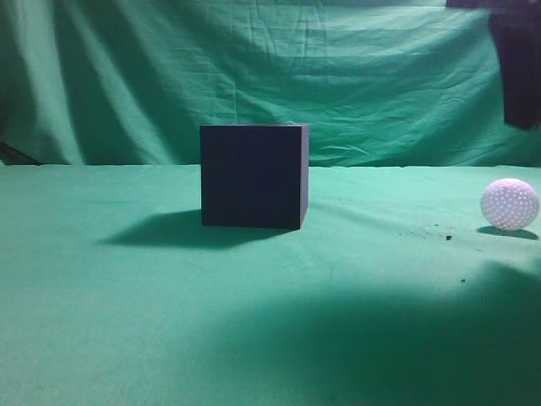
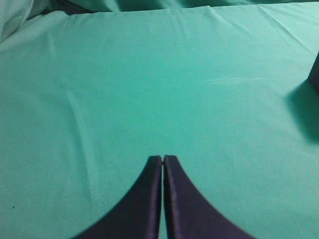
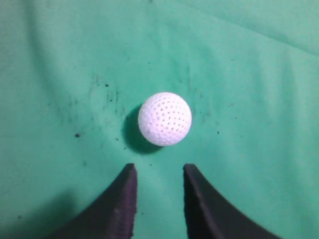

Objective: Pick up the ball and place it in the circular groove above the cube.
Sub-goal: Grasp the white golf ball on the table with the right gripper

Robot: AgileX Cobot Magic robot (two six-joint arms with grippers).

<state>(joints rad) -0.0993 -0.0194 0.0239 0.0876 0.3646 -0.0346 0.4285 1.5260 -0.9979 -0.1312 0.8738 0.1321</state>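
Ball (image 3: 165,118) sits on the green cloth (image 1: 127,338), free, nothing touching it. In the exterior view it lies at the far right (image 1: 510,204), well apart from the cube (image 1: 254,176), which stands upright near the middle of the table. I cannot see the cube's top face from here, so the groove is unconfirmed.

Right gripper (image 3: 159,172) is above the ball and slightly short of it, fingers parted by a gap that looks a little narrower than the ball. It holds nothing. Left gripper (image 2: 163,162) has its fingers pressed together, empty, over bare cloth, with only a dark corner of the cube at the right edge of its view.

Step in hand, as I read it: approach for the pick. Nothing grasped yet, placing not begun.

Next move, my judgement: I would open the right fingers wider, move forward until the ball is centred between them, then descend and close. The ball is round and could roll off if one finger touches first.

Surface: the cloth is wrinkled, with dark specks and smudges around the ball. A green drape (image 1: 338,76) hangs behind the table. A dark shape (image 1: 517,68) hangs at upper right, probably the right arm, though I cannot be sure. Foreground lies in broad shadow.
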